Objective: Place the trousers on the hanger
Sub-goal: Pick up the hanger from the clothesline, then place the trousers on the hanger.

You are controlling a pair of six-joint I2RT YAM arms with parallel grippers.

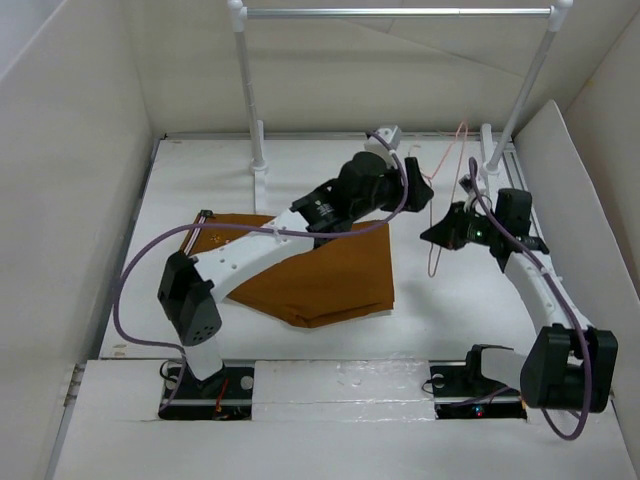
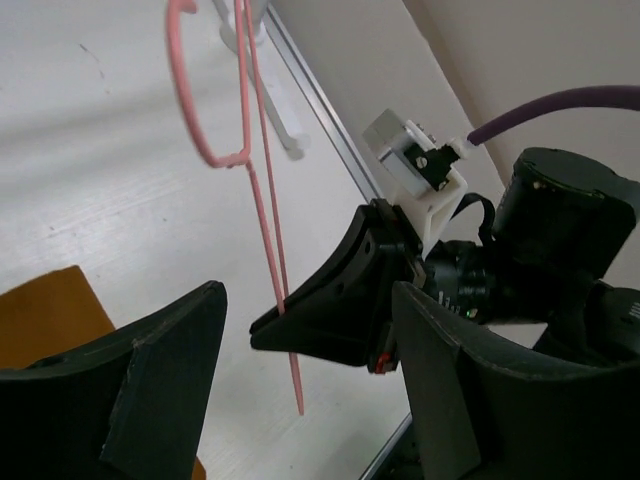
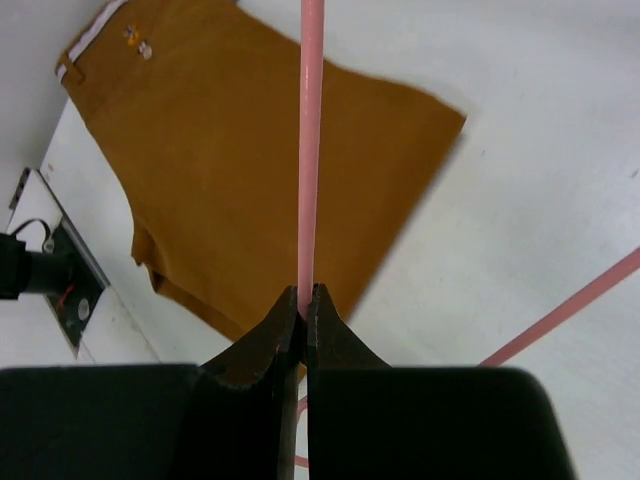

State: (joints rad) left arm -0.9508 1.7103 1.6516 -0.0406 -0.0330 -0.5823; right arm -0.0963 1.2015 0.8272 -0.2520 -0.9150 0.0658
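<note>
Hanger [image 3: 311, 150] upright between right fingers [image 3: 268, 352]

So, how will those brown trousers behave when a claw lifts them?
The trousers are probably floppy: they lie flat and folded, so from one pinch point they would likely sag and drape. The cloth looks thin, so they are probably light. The folded layers might slide apart.

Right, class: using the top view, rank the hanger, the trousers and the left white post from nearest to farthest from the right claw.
1. hanger: gripped in the right claw.
2. trousers: lying flat, to its left.
3. left white post: far back left.
</note>
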